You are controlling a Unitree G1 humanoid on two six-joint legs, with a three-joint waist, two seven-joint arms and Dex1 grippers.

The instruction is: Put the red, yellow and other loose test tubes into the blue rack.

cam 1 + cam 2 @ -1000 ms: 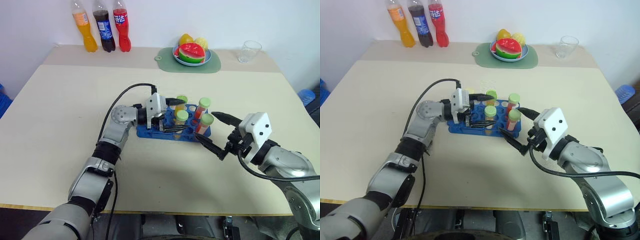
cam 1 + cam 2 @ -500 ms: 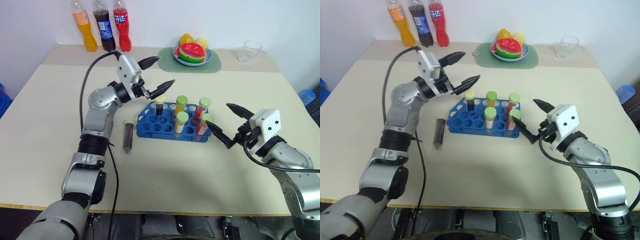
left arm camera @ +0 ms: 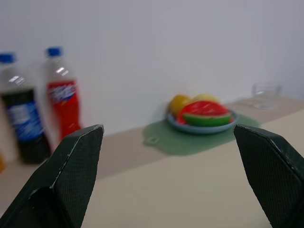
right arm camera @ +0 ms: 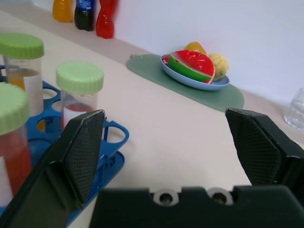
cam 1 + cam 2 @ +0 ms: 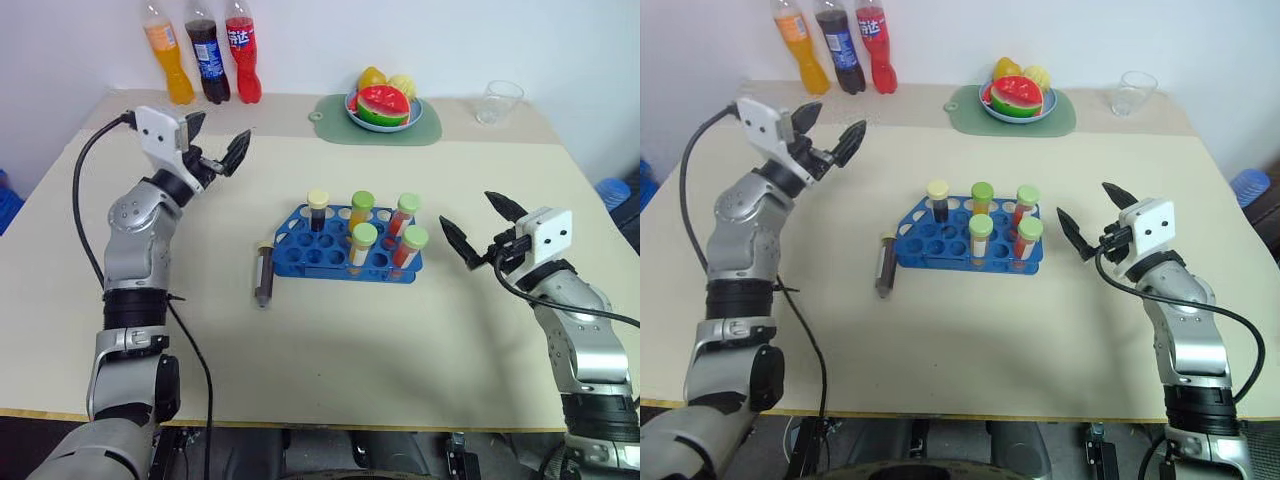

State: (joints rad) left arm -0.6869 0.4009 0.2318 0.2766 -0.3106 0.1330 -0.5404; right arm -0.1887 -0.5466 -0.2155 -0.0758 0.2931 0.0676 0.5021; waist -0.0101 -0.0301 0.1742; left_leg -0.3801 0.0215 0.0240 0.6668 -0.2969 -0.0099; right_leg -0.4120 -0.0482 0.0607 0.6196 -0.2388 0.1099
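Pulling both tools, left (image 5: 220,152) and right (image 5: 478,232), back from the rack (image 5: 345,255) with fingers apart and empty, leaving one dark tube (image 5: 264,277) lying on the desk (image 5: 330,350) beside it, unracked.

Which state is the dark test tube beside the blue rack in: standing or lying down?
Lying down: the dark test tube rests flat on the table, just outside the blue rack.

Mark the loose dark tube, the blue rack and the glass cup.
dark tube (image 5: 264,276), left eye view, mid-body, lying on the table.
blue rack (image 5: 300,262), left eye view, front-left rim.
glass cup (image 5: 499,102), left eye view, side wall.
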